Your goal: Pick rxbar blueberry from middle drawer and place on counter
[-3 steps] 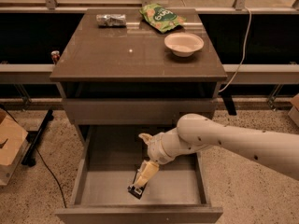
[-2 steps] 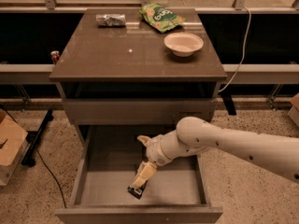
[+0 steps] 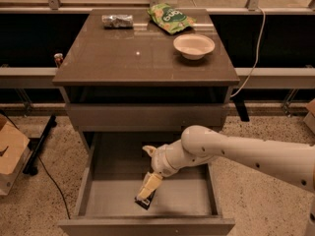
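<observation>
Very little is seen to change. Against the earlier frames, the end effector (image 3: 146, 191) is found almost where it was, low inside the open middle drawer (image 3: 197, 203). Only the wrist above it is shifted slightly, to the left and downward. The rxbar blueberry (image 3: 143, 203) is not displaced: it lies on the drawer floor directly beneath the end effector's tip, touching it or very nearly so. Its dark end is shown just below the tip, on the side of the drawer front. The end effector is spread and not yet pinching the bar, though it is seen as one pale shape over the wrapper.

The small settling is judged to be a final alignment over the bar. As the bar is not raised off the floor, the pick is taken as unfinished and the placing as wholly to come.

The desk (image 3: 123, 58) is well above and behind the end effector, past a closed drawer front. A foil packet (image 3: 117, 20), a green snack bag (image 3: 171, 17) and a bowl (image 3: 194, 45) are set toward its far side. When the bar is lifted, the overhanging desk edge will probably have to be cleared first
</observation>
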Controlling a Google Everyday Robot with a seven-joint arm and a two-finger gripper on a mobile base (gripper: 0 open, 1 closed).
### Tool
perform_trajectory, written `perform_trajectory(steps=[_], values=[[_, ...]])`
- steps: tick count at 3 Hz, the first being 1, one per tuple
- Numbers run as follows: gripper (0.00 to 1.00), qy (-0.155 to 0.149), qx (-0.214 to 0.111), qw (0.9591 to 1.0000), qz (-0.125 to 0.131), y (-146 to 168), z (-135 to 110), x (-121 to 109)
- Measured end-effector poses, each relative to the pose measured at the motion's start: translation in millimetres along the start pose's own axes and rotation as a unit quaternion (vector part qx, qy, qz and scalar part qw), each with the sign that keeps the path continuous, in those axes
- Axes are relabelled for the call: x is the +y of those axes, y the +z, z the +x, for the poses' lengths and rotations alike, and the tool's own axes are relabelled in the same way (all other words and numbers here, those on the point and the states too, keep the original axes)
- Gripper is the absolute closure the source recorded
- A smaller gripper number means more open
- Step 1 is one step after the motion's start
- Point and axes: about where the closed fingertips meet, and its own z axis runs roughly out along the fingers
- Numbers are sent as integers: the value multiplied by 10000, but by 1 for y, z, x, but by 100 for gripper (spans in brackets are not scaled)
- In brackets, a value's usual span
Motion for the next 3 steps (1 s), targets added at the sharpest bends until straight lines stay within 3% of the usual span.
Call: perform_trajectory(steps=[3], values=[[0, 273, -619, 9974, -262, 62, 47, -17]])
